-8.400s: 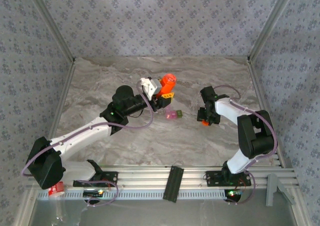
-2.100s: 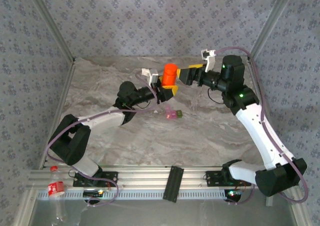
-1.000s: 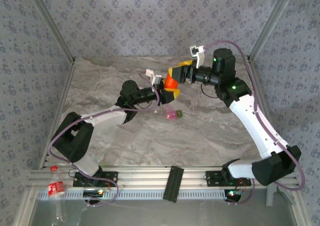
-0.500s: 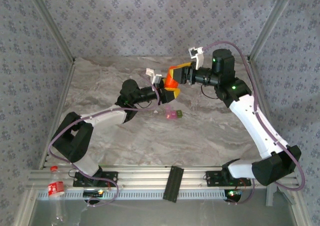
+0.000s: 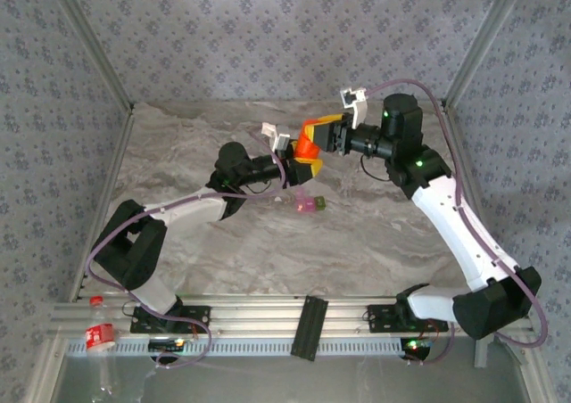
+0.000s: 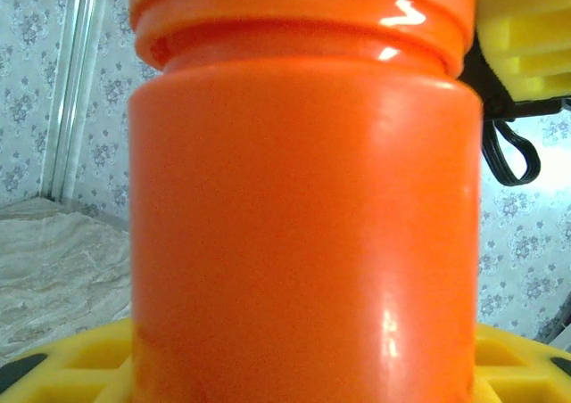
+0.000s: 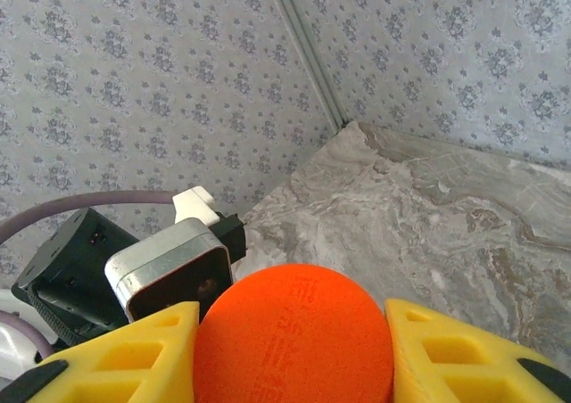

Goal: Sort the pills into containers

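Marble-look table point(image 5: 375, 234), grey flowery wallpaper on the walls point(image 5: 268, 37) all round. The containers point(image 5: 309, 204) lie flat on it about mid-table. They're a tiny joined pair of boxy cells, see-through pink on the left and olive-green on the right, so the long axis runs roughly left-right in the top view. They haven't budged since the earlier shots.

Just behind them the bottle point(image 5: 305, 147), a glossy smooth orange cylinder, is held up off the table. The left gripper point(image 5: 293, 156) is clamped round its body, same grip as a second ago. The right gripper point(image 5: 312, 134) comes in from the other side, its chunky yellow fingers point(image 7: 125, 363) pressed against both sides of the round matte cap point(image 7: 294, 332). A second ago those jaws stood wider; they've closed in now.
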Motion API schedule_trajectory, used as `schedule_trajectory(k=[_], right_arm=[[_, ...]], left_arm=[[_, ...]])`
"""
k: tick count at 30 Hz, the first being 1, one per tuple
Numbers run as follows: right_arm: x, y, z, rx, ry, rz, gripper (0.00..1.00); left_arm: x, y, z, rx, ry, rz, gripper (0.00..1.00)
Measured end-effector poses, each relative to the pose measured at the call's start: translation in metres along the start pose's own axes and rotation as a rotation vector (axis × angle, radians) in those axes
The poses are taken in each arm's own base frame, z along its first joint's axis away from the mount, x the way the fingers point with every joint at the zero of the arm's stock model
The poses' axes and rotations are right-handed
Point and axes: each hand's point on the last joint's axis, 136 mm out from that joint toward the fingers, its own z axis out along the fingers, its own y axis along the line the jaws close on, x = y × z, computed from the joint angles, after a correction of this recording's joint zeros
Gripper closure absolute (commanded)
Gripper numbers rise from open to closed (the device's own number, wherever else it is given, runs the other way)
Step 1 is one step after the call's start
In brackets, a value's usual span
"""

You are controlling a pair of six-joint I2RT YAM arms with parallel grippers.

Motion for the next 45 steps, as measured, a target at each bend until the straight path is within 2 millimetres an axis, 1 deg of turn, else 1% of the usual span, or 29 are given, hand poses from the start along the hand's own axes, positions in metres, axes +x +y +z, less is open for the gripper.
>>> schedule_trajectory(k=[12, 23, 33, 42, 45], right_arm=[[0.005, -0.001, -0.002, 0.01, -0.08, -0.027, 0.64], [0.004, -0.006, 0.008, 0.093, -0.149, 0.017, 0.64], [0.008, -0.013, 0.018, 0.229, -0.135, 0.056, 0.63], [0.01, -0.015, 0.024, 0.298, -0.148, 0.074, 0.58], [0.009, -0.015, 0.025, 0.303, -0.149, 0.076, 0.53]], left_arm=[[0.003, 0.0, 0.001, -0.001, 0.01, 0.001, 1.0], [0.003, 0.009, -0.001, -0.038, 0.009, -0.006, 1.0], [0.01, 0.024, -0.005, -0.121, 0.019, 0.03, 1.0], [0.012, 0.031, -0.009, -0.172, 0.02, 0.054, 1.0], [0.011, 0.032, -0.009, -0.182, 0.018, 0.058, 1.0]])
